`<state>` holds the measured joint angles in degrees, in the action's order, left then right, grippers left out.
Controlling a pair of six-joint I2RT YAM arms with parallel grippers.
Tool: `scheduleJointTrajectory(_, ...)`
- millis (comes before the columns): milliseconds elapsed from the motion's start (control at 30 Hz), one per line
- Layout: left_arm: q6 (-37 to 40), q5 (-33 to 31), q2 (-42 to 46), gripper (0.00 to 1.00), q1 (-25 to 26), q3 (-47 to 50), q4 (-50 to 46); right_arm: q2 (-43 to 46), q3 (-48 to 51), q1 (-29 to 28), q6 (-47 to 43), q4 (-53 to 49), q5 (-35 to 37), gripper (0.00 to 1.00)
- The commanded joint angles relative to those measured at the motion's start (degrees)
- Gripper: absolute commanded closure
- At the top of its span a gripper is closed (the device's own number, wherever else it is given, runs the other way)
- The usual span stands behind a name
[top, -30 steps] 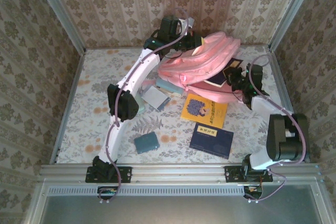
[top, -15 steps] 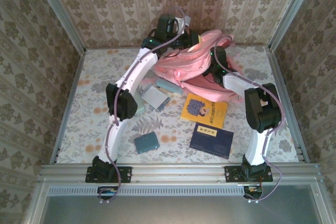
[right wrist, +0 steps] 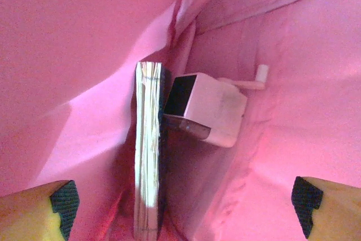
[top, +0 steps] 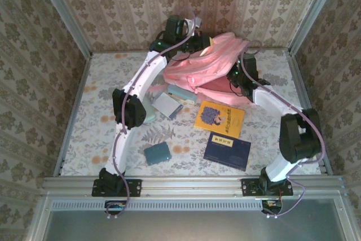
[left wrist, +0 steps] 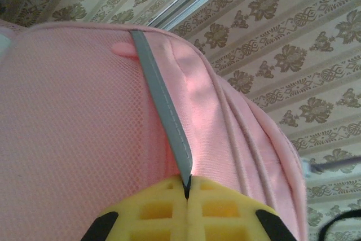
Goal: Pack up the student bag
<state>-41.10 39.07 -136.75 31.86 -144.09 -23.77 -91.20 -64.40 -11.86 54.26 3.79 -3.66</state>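
We see the student bag (top: 211, 66) slumped at the far middle of the counter (top: 101, 111). The left gripper (left wrist: 186, 189) is pinched tight on the bag's grey strap (left wrist: 161, 105). The right gripper (right wrist: 185, 202) sits inside the bag, jaws wide apart, gripping nothing. In there we count one book on edge (right wrist: 148, 150) and one white box (right wrist: 208, 108) just beside it. Nearer us on the counter lie one yellow book (top: 219, 118), one navy book (top: 227, 150) and one teal case (top: 157, 153).

Overhead view looks down; wrist views hug the student bag (top: 210, 63).
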Motion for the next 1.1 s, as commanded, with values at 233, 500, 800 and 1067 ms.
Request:
scheduleJointTrajectory(233,5.3,-1.8,5.1,0.74,-0.4,0.0,-5.3,22.4,6.5,-0.8,-9.5,-23.2,19.2,0.04)
scheduleJointTrajectory(500,7.5,-7.2,13.4,0.36,-1.3,6.7,-9.1,27.4,5.0,-8.0,-18.4,-28.5,20.7,0.04)
scheduleJointTrajectory(800,9.7,-25.7,37.6,0.29,-8.1,41.4,-11.1,29.7,6.6,-13.1,-19.2,-32.5,22.8,0.04)
scheduleJointTrajectory(1067,5.7,-36.9,40.1,0.17,-13.7,55.1,-21.8,27.4,4.4,-16.1,-21.3,-33.5,19.7,0.04)
